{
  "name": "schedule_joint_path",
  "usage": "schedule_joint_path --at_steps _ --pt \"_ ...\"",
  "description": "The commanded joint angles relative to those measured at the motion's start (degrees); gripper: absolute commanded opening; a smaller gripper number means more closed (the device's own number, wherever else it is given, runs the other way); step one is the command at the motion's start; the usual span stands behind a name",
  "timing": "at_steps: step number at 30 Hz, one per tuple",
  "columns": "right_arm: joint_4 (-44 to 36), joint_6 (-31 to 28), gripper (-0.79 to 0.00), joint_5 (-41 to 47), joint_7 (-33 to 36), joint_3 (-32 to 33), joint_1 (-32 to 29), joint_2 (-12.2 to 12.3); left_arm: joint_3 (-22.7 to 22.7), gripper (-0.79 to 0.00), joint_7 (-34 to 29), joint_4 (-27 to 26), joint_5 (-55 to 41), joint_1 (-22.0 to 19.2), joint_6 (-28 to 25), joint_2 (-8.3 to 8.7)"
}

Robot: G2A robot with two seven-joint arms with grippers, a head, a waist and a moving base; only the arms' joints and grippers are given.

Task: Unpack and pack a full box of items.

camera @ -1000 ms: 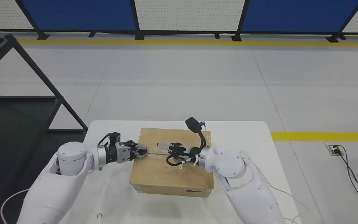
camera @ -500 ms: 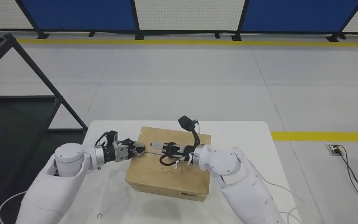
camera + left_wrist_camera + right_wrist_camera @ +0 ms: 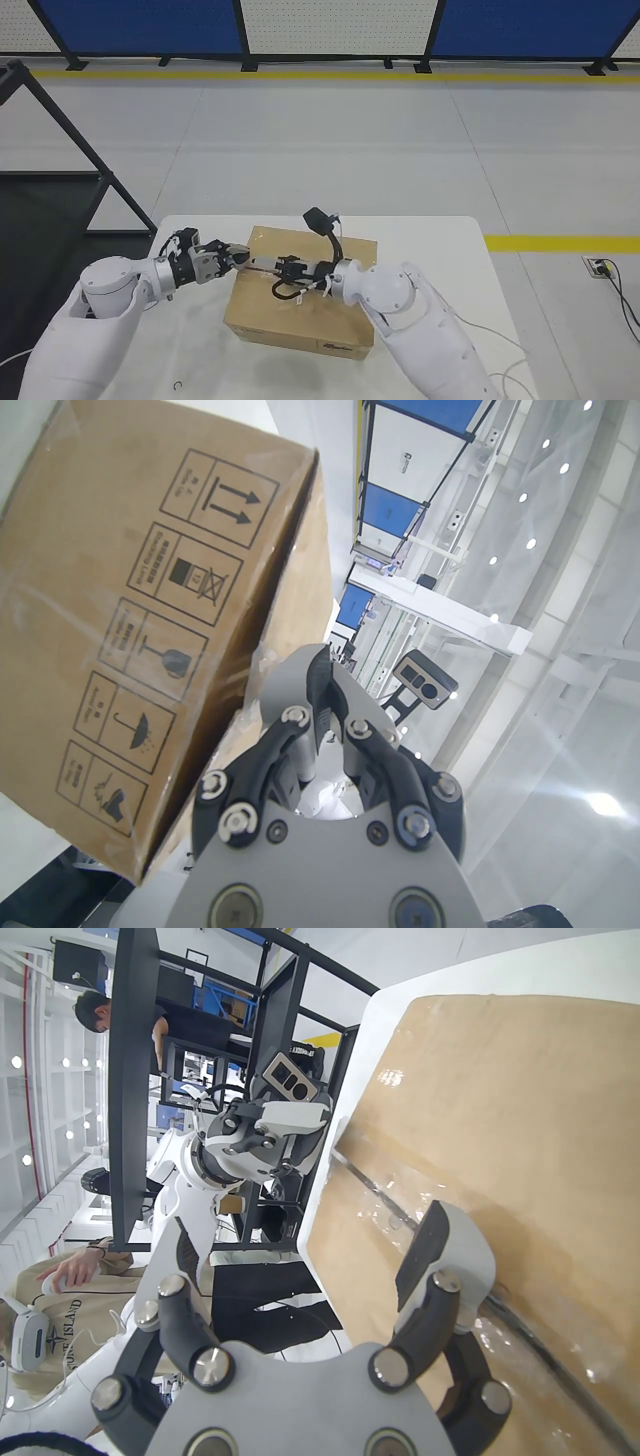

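**A:** What has changed in the last second?

**B:** My right claw [image 3: 285, 272] has slid leftward along the top of the box [image 3: 300, 320], following the tape [image 3: 370, 1188] seam. My left claw [image 3: 238, 258] has drawn back to the box's left edge. The near end of the box has also nudged slightly left on the table [image 3: 440, 250].

**A:** And what does that mean for the task?

**B:** The flaps are still closed, so I judge we're still working the seam open. Nothing is unpacked yet.

**A:** How do the claws stand?

**B:** The left is pinched fully together at the box's left edge, by the end of the seam, beside some crumpled clear tape. I can't tell whether any tape is caught between its pads. The right is spread wide and holds nothing, with one finger [image 3: 440, 1253] lying on the box top beside the seam.

**A:** Is there any writing?

**B:** The side of the box facing my left claw carries a column of handling symbols [image 3: 165, 650]. From the top they show up-arrows, a stacking limit, a glass and an umbrella, plus one more I can't make out. The small captions beside them I won't read off.
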Motion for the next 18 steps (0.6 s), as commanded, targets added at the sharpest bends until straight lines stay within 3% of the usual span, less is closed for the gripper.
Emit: schedule_joint_path --at_steps 1,7,8,9,10,18 --pt "1.21 -0.41 0.0 1.6 -0.93 -0.8 0.88 -0.48 -1.03 -0.785 0.34 -0.06 -0.72 0.59 -0.41 0.17" --pt "7.04 -0.31 0.0 5.49 -2.2 -3.41 4.51 -2.13 -3.48 -0.785 2.68 0.01 -4.2 2.02 -1.18 0.29" --pt "8.1 -0.46 0.0 6.07 -2.19 -3.92 5.12 -2.43 -3.72 -0.69 2.97 0.04 -4.88 2.16 -1.14 0.26" --pt "9.2 -0.62 0.0 6.62 -2.34 -4.32 5.7 -2.71 -4.03 -0.483 3.32 0.11 -5.48 2.27 -1.29 0.25" --pt "10.2 -0.85 0.0 7.1 -2.32 -4.71 6.26 -2.98 -4.36 0.0 3.69 0.21 -6.07 2.39 -1.38 0.24" --pt "14.27 -1.78 0.0 7.12 -3.19 -6.77 8.67 -4.27 -6.81 0.0 6.0 0.53 -10.66 2.96 -2.23 0.13"
